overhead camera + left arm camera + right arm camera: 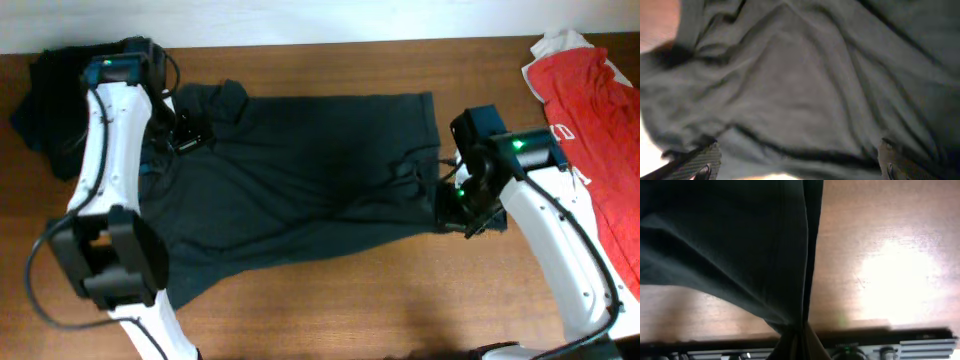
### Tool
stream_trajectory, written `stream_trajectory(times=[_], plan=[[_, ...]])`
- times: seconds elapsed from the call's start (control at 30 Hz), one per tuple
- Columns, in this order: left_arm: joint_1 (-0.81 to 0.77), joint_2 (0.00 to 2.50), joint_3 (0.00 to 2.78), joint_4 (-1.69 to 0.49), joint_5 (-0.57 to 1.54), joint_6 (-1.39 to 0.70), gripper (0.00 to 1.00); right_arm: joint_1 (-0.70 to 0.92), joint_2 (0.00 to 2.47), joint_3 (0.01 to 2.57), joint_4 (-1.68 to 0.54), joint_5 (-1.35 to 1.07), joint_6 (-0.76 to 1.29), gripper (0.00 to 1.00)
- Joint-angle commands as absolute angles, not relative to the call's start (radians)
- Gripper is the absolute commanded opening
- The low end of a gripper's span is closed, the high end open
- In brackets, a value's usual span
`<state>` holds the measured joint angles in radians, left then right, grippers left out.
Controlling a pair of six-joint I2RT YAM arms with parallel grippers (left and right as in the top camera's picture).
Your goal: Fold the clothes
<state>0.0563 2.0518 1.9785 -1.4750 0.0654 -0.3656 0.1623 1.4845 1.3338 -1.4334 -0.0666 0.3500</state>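
Overhead — T-shirt (310, 170) lies long axis left–right, hem rightward.

White left arm (100, 150) and right arm (560, 240) carry black joints, cables, green lights.

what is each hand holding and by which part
The right hand pinches the dark shirt at its side edge; the left hand is open over the shirt, holding nothing.

Brown wooden table (330, 310) is observed carrying three cloth items. A dark grey-green T-shirt (310, 170) is spread across the middle. A black garment (45, 100) is bunched left of the T-shirt. A red garment (590, 110), white-printed, is laid right of it, apart.
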Motion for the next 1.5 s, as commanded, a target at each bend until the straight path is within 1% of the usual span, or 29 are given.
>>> stream_trajectory(times=[0.0, 0.13, 0.23, 0.27, 0.3, 0.33, 0.37, 0.47, 0.5, 0.57, 0.6, 0.63, 0.67, 0.7, 0.77, 0.8, 0.87, 0.9, 0.97, 1.03, 1.07, 1.17, 1.27, 1.3, 1.33, 1.37, 1.4, 1.43, 1.47], plan=[[0.06, 1.907, 1.991, -1.545, 0.024, -0.342, 0.99, 0.146, 1.483, 1.179, -1.361, -0.028, 0.475, 0.04], [0.06, 1.679, 1.991, -1.586, -0.007, -0.342, 0.99, -0.075, 1.444, 1.105, -1.339, -0.018, 0.543, 0.04], [0.059, 1.657, 1.99, -1.612, -0.006, -0.342, 0.99, -0.094, 1.369, 1.094, -1.382, -0.017, 0.531, 0.04], [0.059, 1.657, 1.99, -1.615, -0.003, -0.342, 0.99, -0.08, 1.362, 1.078, -1.384, -0.018, 0.511, 0.08], [0.059, 1.657, 1.99, -1.617, -0.003, -0.342, 0.99, -0.069, 1.365, 1.053, -1.381, -0.018, 0.509, 0.45], [0.059, 1.657, 1.99, -1.62, -0.003, -0.342, 0.99, -0.067, 1.365, 1.029, -1.379, -0.014, 0.509, 0.92], [0.059, 1.657, 1.99, -1.633, -0.004, -0.341, 0.99, -0.067, 1.365, 1.027, -1.374, -0.018, 0.51, 1.0], [0.059, 1.658, 1.959, -1.631, -0.004, -0.319, 0.99, -0.067, 1.365, 1.091, -1.316, -0.044, 0.496, 0.99], [0.059, 1.66, 1.934, -1.612, 0.004, -0.319, 0.99, -0.067, 1.365, 1.111, -1.216, -0.075, 0.418, 0.99], [0.054, 1.66, 1.889, -1.585, 0.016, -0.319, 0.99, -0.065, 1.384, 1.11, -1.046, -0.139, 0.381, 0.99], [0.039, 1.66, 1.857, -1.56, 0.016, -0.319, 0.99, -0.065, 1.433, 1.11, -0.947, -0.213, 0.295, 1.0], [0.024, 1.66, 1.835, -1.541, 0.015, -0.319, 0.99, -0.065, 1.496, 1.11, -0.877, -0.222, 0.284, 0.96], [0.008, 1.66, 1.822, -1.529, 0.015, -0.319, 0.99, -0.065, 1.573, 1.111, -0.804, -0.222, 0.284, 0.85], [-0.007, 1.66, 1.819, -1.518, 0.015, -0.319, 0.99, -0.065, 1.621, 1.111, -0.75, -0.24, 0.26, 0.79], [-0.029, 1.66, 1.819, -1.498, 0.014, -0.319, 0.99, -0.052, 1.748, 1.111, -0.63, -0.299, 0.141, 0.79], [-0.037, 1.66, 1.819, -1.492, 0.011, -0.319, 0.99, -0.05, 1.808, 1.112, -0.594, -0.291, 0.138, 0.76], [-0.036, 1.66, 1.819, -1.491, 0.01, -0.319, 0.99, -0.053, 1.916, 1.115, -0.543, -0.276, 0.137, 0.66], [-0.037, 1.66, 1.819, -1.488, -0.001, -0.319, 0.99, -0.052, 1.922, 1.115, -0.532, -0.26, 0.138, 0.57], [-0.037, 1.66, 1.818, -1.48, -0.007, -0.319, 0.99, -0.054, 1.921, 1.144, -0.546, -0.218, 0.139, 0.34], [-0.037, 1.66, 1.817, -1.473, -0.008, -0.319, 0.99, -0.054, 1.921, 1.223, -0.637, -0.155, 0.139, 0.07], [-0.037, 1.66, 1.817, -1.473, -0.007, -0.319, 0.99, -0.054, 1.921, 1.288, -0.709, -0.112, 0.144, 0.04], [-0.037, 1.66, 1.817, -1.474, -0.008, -0.319, 0.99, -0.054, 1.921, 1.504, -0.946, 0.022, 0.177, 0.04], [-0.037, 1.66, 1.817, -1.476, -0.007, -0.297, 0.99, -0.087, 1.921, 1.551, -1.025, 0.121, 0.231, 0.04], [-0.036, 1.66, 1.817, -1.477, -0.007, -0.297, 0.99, -0.114, 1.921, 1.551, -1.037, 0.114, 0.245, 0.1], [-0.036, 1.66, 1.817, -1.477, -0.008, -0.297, 0.99, -0.138, 1.921, 1.551, -1.053, 0.113, 0.245, 0.22], [-0.036, 1.66, 1.817, -1.475, -0.008, -0.297, 0.99, -0.159, 1.921, 1.551, -1.082, 0.107, 0.245, 0.23], [-0.037, 1.66, 1.817, -1.473, -0.007, -0.297, 0.99, -0.175, 1.921, 1.551, -1.119, 0.08, 0.26, 0.41], [-0.037, 1.66, 1.817, -1.475, -0.007, -0.297, 0.99, -0.186, 1.921, 1.551, -1.165, 0.033, 0.271, 0.66], [-0.037, 1.66, 1.817, -1.488, -0.007, -0.297, 0.99, -0.193, 1.918, 1.551, -1.23, -0.02, 0.271, 0.68]])
